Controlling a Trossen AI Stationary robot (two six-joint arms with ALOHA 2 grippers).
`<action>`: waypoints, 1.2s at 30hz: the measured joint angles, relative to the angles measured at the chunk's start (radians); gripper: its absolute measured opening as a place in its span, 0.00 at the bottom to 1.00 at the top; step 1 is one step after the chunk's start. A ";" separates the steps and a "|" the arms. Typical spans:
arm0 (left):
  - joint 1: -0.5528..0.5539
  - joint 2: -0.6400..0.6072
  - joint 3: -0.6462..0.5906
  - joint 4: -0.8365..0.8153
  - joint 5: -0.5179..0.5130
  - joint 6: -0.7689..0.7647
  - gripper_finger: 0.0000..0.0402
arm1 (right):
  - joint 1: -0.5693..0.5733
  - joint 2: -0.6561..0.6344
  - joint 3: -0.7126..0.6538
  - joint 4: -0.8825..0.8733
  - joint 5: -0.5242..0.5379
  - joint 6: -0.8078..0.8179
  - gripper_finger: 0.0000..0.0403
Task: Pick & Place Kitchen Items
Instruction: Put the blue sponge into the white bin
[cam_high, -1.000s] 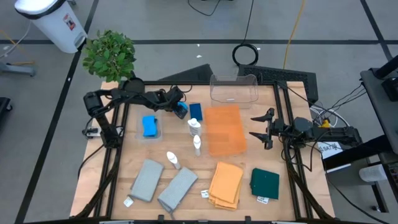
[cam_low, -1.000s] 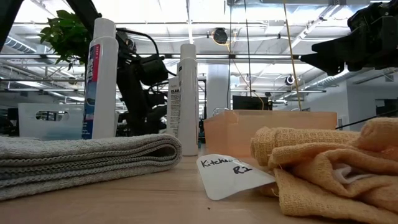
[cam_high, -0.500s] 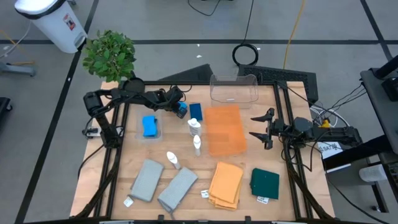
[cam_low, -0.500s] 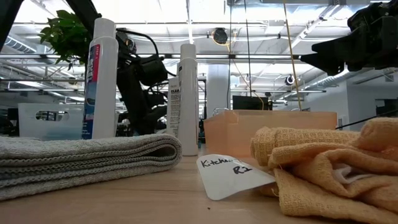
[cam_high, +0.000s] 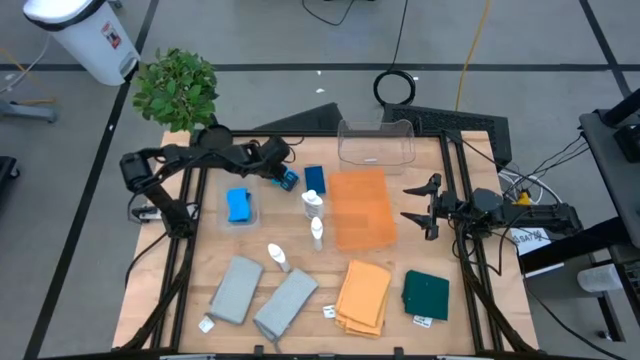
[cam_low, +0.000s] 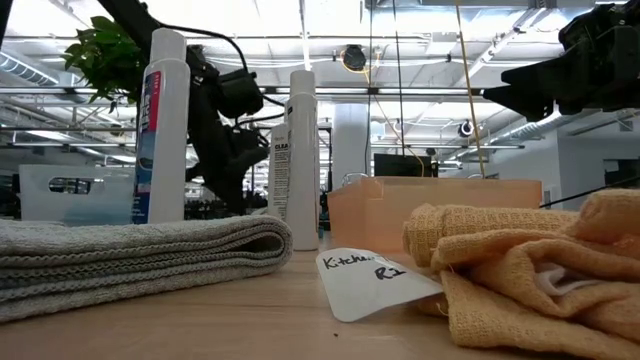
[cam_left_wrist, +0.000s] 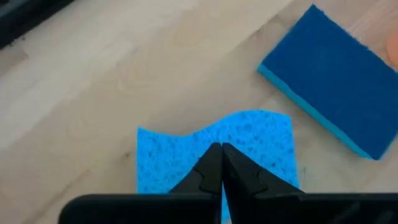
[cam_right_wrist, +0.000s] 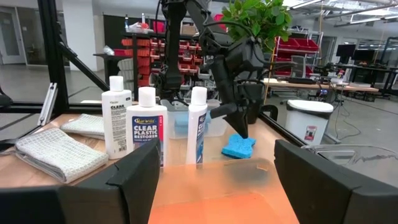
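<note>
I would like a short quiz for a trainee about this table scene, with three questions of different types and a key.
1. True or false: the left gripper is shut above a light blue sponge.
2. Which colour is the cloth nearest the right gripper? A) grey B) dark green C) red
3. Fill in: the white bottles on the table number ____.

Key:
1. True; in the right wrist view the sponge lies on the wood, under the closed fingertips.
2. B; the dark green cloth lies at the front of the table on that arm's side.
3. Three.
</note>
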 joint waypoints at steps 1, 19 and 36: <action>-0.006 -0.003 0.000 0.001 0.002 -0.003 0.02 | 0.000 0.000 0.000 0.000 0.000 0.000 0.69; -0.167 -0.004 0.002 0.015 -0.144 0.042 0.54 | 0.000 0.000 0.000 0.000 0.000 0.000 0.69; -0.146 0.121 -0.010 0.069 -0.135 -0.024 0.67 | 0.000 0.000 0.000 0.000 0.000 0.000 0.69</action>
